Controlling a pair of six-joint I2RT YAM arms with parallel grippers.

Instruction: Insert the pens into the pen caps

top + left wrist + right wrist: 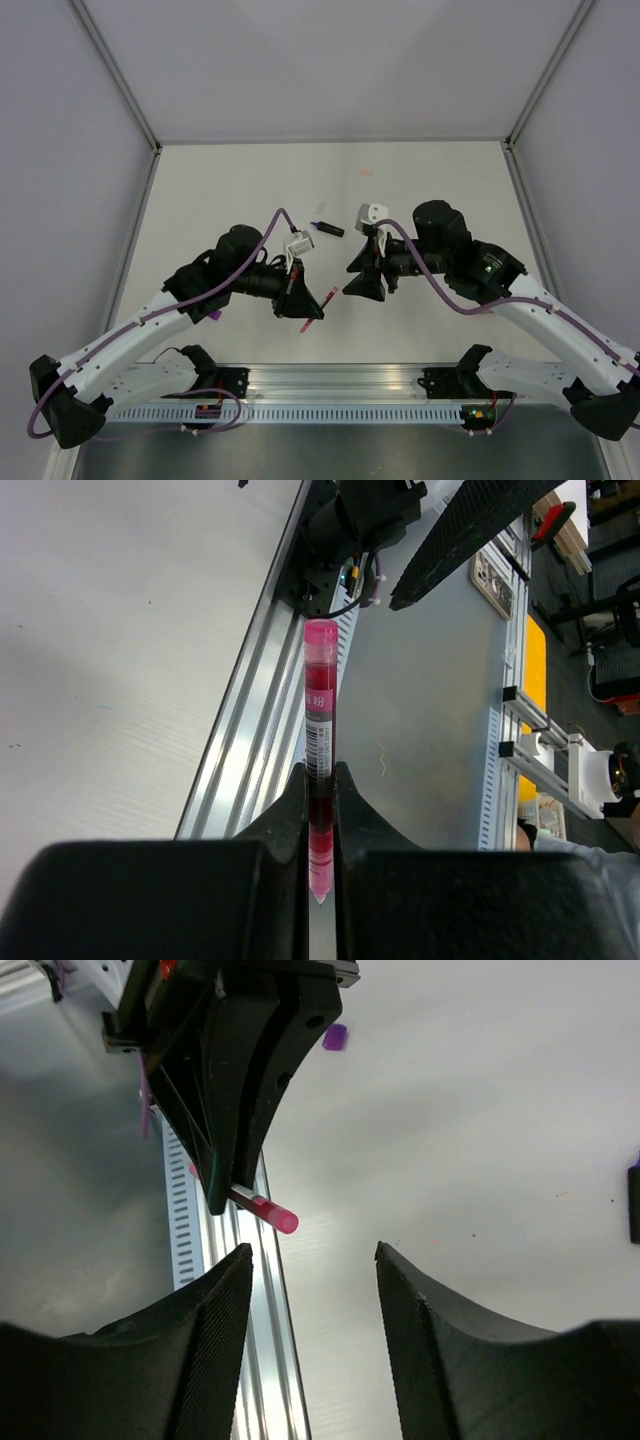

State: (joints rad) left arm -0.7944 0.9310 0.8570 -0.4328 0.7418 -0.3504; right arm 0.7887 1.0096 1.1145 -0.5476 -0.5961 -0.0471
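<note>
The left end effector is clamped on the pink-red pen, whose pink end projects beyond the fingertips toward 2 o'clock in the top view. The right end effector is spread wide, holding nothing, and faces that end from nearby. The dark navy pen lies on the desk at 12 o'clock of both. The light purple cap rests on the desk to the left of the left end effector.

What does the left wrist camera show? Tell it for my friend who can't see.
A pink pen is squeezed between the black fingers of the left pincer, pointing away from the camera. Behind it runs a silver metal rail, with the white table on the left.
</note>
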